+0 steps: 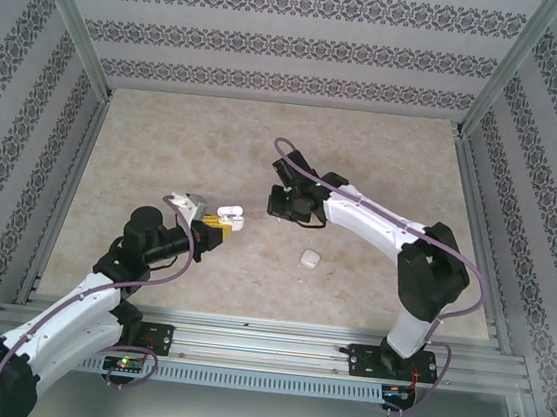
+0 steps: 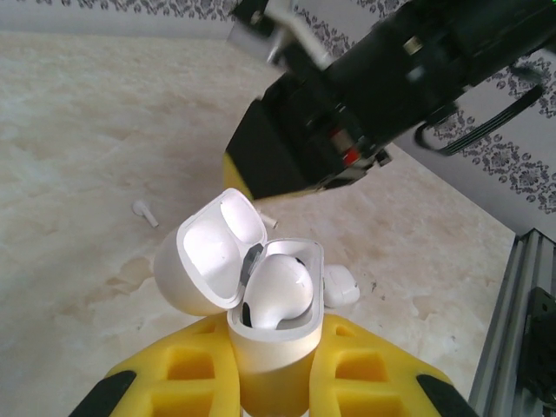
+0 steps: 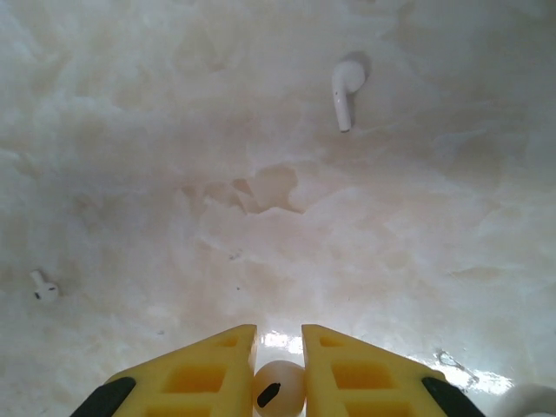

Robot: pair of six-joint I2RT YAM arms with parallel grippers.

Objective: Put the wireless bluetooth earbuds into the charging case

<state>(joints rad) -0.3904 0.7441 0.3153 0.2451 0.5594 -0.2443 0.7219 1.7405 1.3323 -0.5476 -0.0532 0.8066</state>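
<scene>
Your right gripper [image 3: 278,334] pinches an earbud [image 3: 276,389], half cut off at six o'clock: glossy white, one dark spot. Your left gripper [image 2: 274,382] clamps the open case [image 2: 269,300].

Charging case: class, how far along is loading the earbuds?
Done: the charging case is open in the left gripper, one earbud sitting inside. In hand: the right gripper pinches a second earbud. Left: seat it; two loose earbuds lie on the table.
</scene>
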